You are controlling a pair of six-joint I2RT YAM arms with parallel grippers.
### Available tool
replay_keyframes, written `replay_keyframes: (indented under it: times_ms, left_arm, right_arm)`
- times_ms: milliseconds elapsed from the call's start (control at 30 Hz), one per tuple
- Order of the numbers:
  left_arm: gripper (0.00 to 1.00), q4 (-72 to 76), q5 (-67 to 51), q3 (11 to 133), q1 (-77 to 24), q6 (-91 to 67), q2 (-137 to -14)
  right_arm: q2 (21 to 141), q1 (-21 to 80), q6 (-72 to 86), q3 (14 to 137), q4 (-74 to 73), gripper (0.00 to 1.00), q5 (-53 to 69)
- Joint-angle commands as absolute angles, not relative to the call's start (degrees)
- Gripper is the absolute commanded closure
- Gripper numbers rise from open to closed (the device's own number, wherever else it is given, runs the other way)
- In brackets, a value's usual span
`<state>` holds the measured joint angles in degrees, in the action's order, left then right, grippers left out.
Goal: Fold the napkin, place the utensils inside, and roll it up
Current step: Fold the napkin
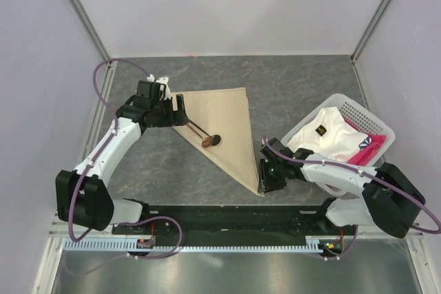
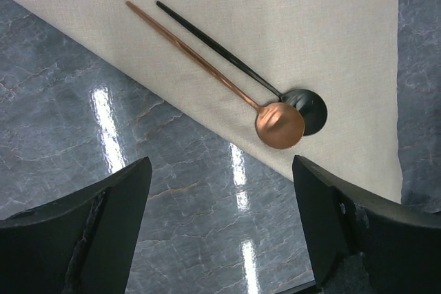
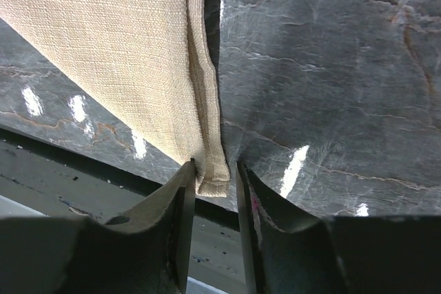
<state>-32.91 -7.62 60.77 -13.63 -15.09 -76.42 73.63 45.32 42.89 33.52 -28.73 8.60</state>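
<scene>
Beige cloth first: the napkin (image 1: 224, 118) lies flat on the table (image 1: 296, 87), already folded to a triangle w/ a doubled edge. Its long point runs down to the right pincer (image 1: 264, 184); its folded slant edge passes just ahead of the left pincer (image 1: 179, 110).

On it sit the utensils (image 1: 210, 140). From the left wrist view these are two: a copper spoon (image 2: 279, 124) and a black spoon (image 2: 310, 108), side by side, bowls touching or overlapping, handles pointing away together. Both rest wholly on the cloth, bowls close to the slant edge, just beyond the left pincer's tips.

Step in hand, I'd say: fold done, spoons in, roll not yet begun. The right pincer is setting up at the corner to start it.

Right pincer (image 3: 213, 170): jaws only narrowly apart, straddling the very tip of the napkin's near corner. One finger (image 3: 180, 191) looks to touch the hem; a sliver of gap shows on the other side. So not clamped yet, as far as I can tell.

Left pincer (image 2: 219, 170): jaws wide apart, holding nothing, hanging over bare table w/ the cloth edge ahead of it.

Next move prob. needs a firm pinch on both layers at that tip, then a carry over toward the spoons w/o dragging the cloth or nudging them apart.

Off beside the right arm: a white basket (image 1: 358, 111) w/ a white cloth (image 1: 324, 132) and a pink cloth (image 1: 365, 149).
</scene>
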Motion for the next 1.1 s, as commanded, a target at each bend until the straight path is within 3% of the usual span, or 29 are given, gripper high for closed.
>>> replay_keyframes:
  times_ms: [0, 333, 500, 800, 1067]
  left_arm:
    - [0.1, -32.5, -6.8, 60.6, -13.6, -12.8, -74.3]
    - [0.1, -32.5, -5.9, 60.5, -13.6, -12.9, -73.2]
    - [0.1, -32.5, -5.4, 60.5, -13.6, -12.9, -72.8]
    - [0.1, -32.5, -4.5, 60.3, -13.6, -13.2, -71.5]
    - [0.1, -32.2, -5.3, 59.9, -13.6, -13.5, -70.7]
  right_arm:
    - [75.2, 46.1, 44.0, 32.3, -27.7, 0.65, 7.2]
    - [77.0, 46.7, 44.4, 32.0, -27.2, 0.84, 7.3]
    - [76.6, 46.8, 43.9, 33.4, -28.6, 1.0, 6.6]
    - [72.5, 46.8, 42.8, 42.3, -35.6, 1.0, 3.6]
    - [79.1, 46.8, 38.9, 55.0, -32.4, 1.0, 1.9]
